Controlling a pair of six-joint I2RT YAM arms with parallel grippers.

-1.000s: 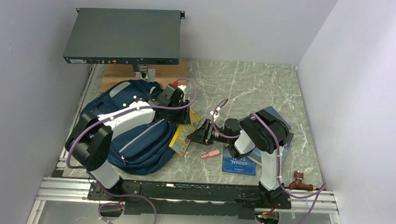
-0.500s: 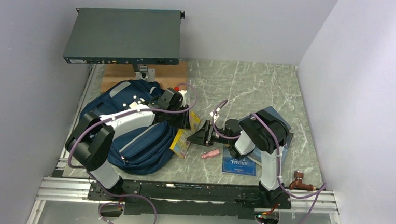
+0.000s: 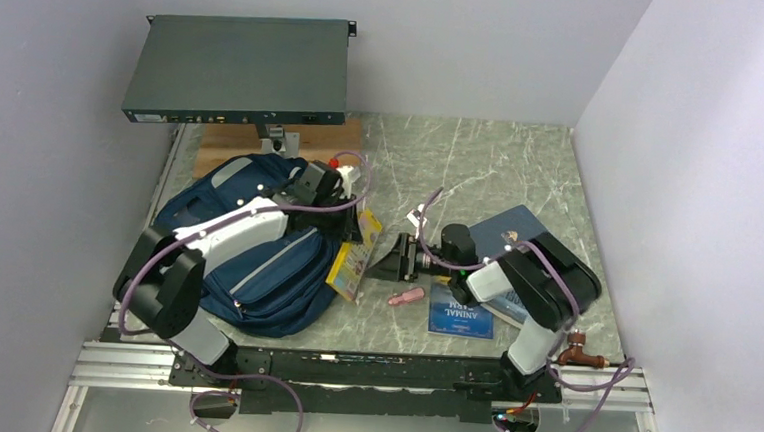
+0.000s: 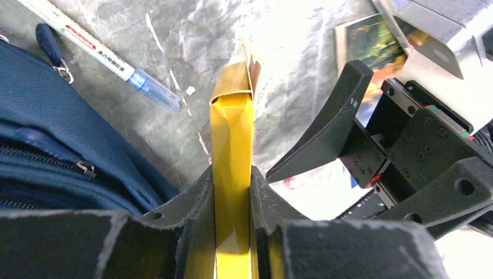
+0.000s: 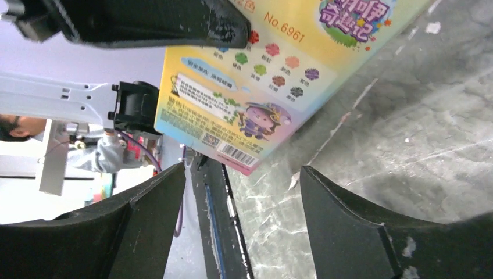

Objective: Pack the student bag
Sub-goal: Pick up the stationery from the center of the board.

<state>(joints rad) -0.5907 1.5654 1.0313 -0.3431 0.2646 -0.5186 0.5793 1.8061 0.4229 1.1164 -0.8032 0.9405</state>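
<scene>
Left wrist view: yellow box (image 4: 231, 128) pinched in left gripper (image 4: 231, 177), its lower end lost between the fingers at the frame's bottom; student bag (image 4: 52, 145), left of the claw, cut by the edge; pen (image 4: 110, 61), ahead-left, runs off the top; book (image 4: 372, 43), ahead-right, half behind the right arm. Right wrist view: box top cut off ahead of right gripper (image 5: 243, 168), small print unreadable

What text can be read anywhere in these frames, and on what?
"No.6961": yellow box, back face.
"ANIMAL": blue book cover; the rest is too small.
Chinese print and barcode digits on the box: too blurred to read.
Red print on the pen: too small.
</scene>
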